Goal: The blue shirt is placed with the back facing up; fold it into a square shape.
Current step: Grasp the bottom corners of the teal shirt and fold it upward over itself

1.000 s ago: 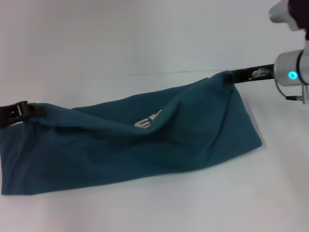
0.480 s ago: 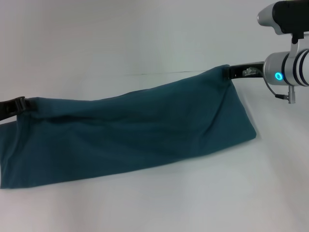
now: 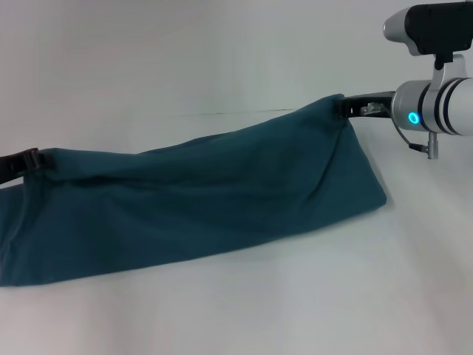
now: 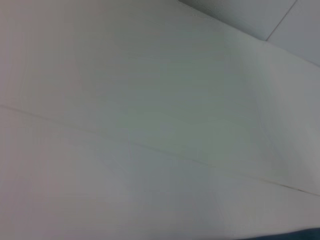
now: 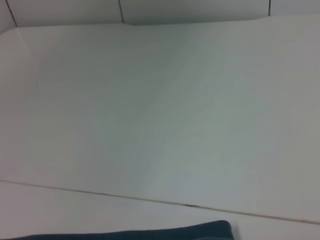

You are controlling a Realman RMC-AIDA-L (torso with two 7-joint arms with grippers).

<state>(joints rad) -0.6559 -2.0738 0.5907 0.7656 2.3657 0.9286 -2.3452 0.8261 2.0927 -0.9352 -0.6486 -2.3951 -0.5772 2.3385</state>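
The blue shirt [image 3: 207,200] is a long dark teal band stretched across the white table in the head view, its plain side showing and no lettering visible. My left gripper [image 3: 28,160] at the far left is shut on the shirt's left top corner. My right gripper [image 3: 346,108] at the upper right is shut on the shirt's right top corner and holds it raised, so the upper edge hangs taut between both grippers while the lower edge rests on the table. A strip of the shirt's edge [image 5: 150,232] shows in the right wrist view.
The white table [image 3: 236,310] has a thin seam [image 3: 229,112] running across behind the shirt. The left wrist view shows mostly bare table surface [image 4: 150,100] and a seam. The table's far edge meets a tiled wall [image 5: 200,10].
The shirt's upper edge has been pulled tauter and flatter; the cream lettering seen in a fold a second ago is hidden. My right gripper moved slightly left and up; the shirt's right end shifted left.
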